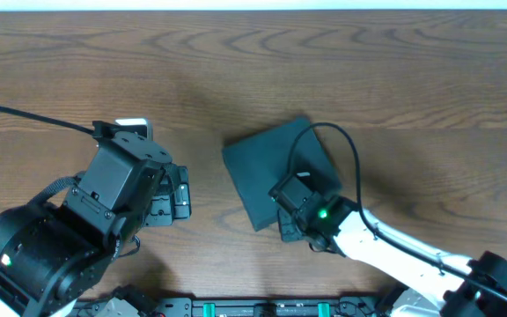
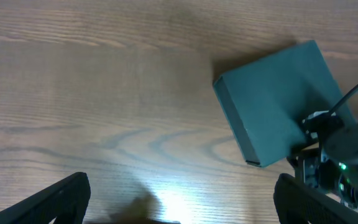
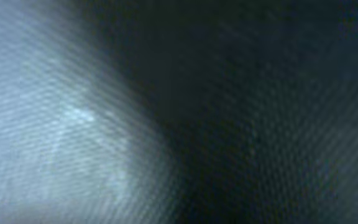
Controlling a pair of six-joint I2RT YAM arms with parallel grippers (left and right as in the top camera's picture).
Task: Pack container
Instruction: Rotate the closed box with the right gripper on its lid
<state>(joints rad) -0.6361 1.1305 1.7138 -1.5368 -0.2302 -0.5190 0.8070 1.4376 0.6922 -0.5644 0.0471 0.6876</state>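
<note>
Dark-teal container (image 1: 262, 167), lid down, skewed on wooden table (image 1: 236, 70)

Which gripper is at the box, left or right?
The right gripper, shut, over the near corner of the closed container; its wrist view shows only a blurred surface, pale on the left and dark on the right. The left gripper hangs open above bare table, apart from it.
</note>
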